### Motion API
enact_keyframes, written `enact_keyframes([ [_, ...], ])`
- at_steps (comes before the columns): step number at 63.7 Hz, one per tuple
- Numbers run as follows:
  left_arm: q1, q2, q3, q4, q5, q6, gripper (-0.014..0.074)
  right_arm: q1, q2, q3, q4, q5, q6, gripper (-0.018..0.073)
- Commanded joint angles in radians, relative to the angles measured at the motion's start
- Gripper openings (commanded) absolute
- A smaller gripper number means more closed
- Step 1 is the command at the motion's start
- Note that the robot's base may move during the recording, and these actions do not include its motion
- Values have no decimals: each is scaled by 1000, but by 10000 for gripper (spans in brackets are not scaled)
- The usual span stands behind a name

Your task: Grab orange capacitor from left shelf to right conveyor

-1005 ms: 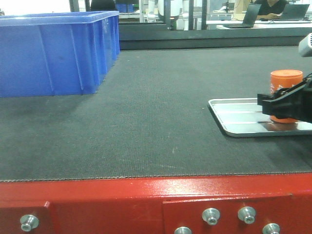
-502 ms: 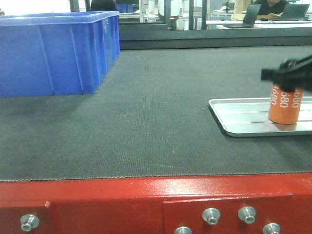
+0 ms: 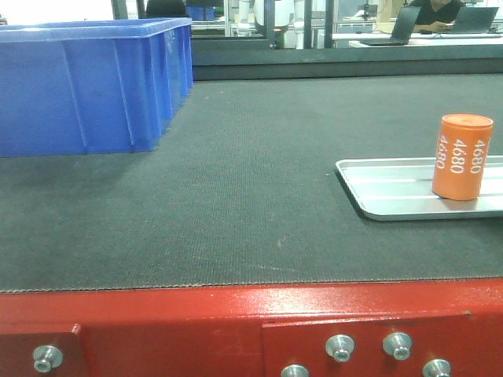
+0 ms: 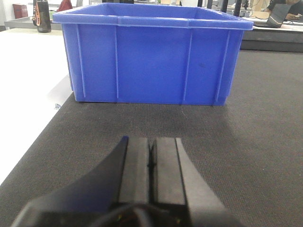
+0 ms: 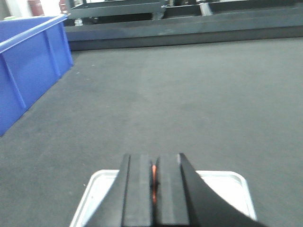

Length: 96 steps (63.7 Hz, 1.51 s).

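The orange capacitor (image 3: pixel 462 156) carries white "4680" print down its side. The conveyor belt (image 3: pixel 251 196) is dark grey with a fine woven texture, edged by a red frame (image 3: pixel 196 326) with silver bolts (image 3: pixel 340 346). The tray (image 3: pixel 385 192) is silver; the ribbed plastic bin (image 3: pixel 86 82) blue.

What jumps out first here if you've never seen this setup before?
The orange capacitor catches the eye: it stands upright on a silver tray at the right of the dark belt of the right conveyor, with "4680" printed down its side. Next is the big blue bin at the back left of the belt. Along the near edge runs a red frame with silver bolts.
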Motion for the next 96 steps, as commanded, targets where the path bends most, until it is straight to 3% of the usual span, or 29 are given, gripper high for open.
enact_keyframes([
  [1,0,-12,-4,-2,-90,-1,-127,-2,-109,-24,-7,52,2,50],
  [11,0,-12,-4,-2,-90,-1,-127,-2,-260,-24,-7,186,1,51],
  [45,0,-12,-4,-2,-90,-1,-127,-2,-313,-23,-7,178,-12,51],
  [52,0,-12,-4,-2,-90,-1,-127,-2,-330,-21,22,188,-114,51],
  [59,0,-12,-4,-2,-90,-1,-127,-3,-404,6,160,214,-295,51],
  [64,0,-12,-4,-2,-90,-1,-127,-12,-479,60,216,220,-365,51],
  [83,0,-12,-4,-2,-90,-1,-127,-141,-770,334,252,215,-366,51],
  [96,0,-12,-4,-2,-90,-1,-127,-147,-758,415,252,228,-366,51],
])
